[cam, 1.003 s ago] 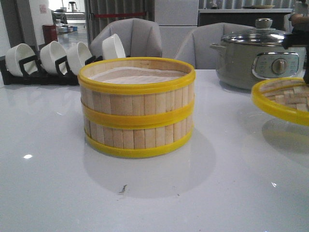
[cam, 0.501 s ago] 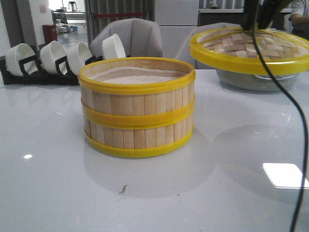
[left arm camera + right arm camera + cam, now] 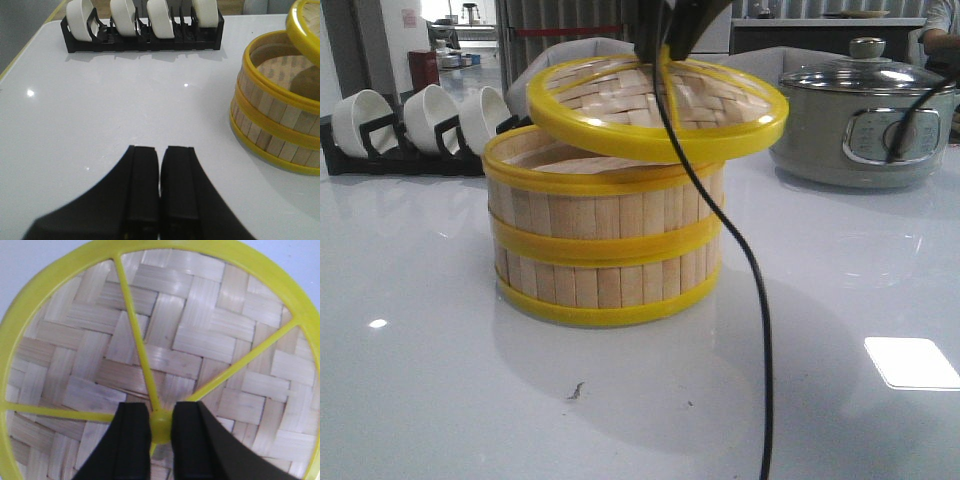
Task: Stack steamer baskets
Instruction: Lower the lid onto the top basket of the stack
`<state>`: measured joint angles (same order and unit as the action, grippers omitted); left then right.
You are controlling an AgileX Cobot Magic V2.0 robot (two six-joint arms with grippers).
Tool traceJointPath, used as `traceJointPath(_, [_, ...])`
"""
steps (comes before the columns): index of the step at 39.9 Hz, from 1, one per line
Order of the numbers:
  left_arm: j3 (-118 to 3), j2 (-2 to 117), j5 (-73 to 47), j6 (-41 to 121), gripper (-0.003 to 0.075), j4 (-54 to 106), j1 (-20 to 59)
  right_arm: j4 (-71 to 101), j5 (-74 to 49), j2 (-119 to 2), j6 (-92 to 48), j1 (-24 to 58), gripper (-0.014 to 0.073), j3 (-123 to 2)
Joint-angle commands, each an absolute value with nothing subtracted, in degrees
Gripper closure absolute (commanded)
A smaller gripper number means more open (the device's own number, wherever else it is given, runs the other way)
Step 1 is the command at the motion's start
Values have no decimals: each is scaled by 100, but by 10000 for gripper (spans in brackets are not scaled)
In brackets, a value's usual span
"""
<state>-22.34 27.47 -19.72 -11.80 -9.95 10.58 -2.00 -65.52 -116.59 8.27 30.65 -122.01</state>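
Observation:
Two steamer baskets stand stacked mid-table, pale slats with yellow rims; they also show in the left wrist view. Tilted over the stack's top hangs the woven lid, its right edge low near the upper rim. My right gripper holds it from above. In the right wrist view the right gripper is shut on the yellow knob at the centre of the lid. My left gripper is shut, holding nothing, over bare table to the left of the stack.
A black rack of white bowls lines the far left. A grey-green electric pot with glass lid stands at the far right. A black cable hangs in front of the stack. Grey chairs stand behind the table.
The right gripper has carried the lid leftward, from the right of the table, past the pot, to above the stacked baskets. The stack has not moved.

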Motion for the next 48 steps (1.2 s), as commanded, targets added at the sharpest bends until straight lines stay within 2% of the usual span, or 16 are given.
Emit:
traceJointPath(1, [-2412,2754,-1460,-1201,636,-1014,1090,-265,-6394,-11551,785,3151,538,-12750])
traceJointPath(23, [-2412,2754,-1460,-1201,636,-1014,1090,-265,-5987,-12027,785,3316,538,-13113])
traceJointPath(48, [-2412,2754,-1460,-1201,636,-1014,1090,-265,-6214,-12191,790,3322,534,-13113])
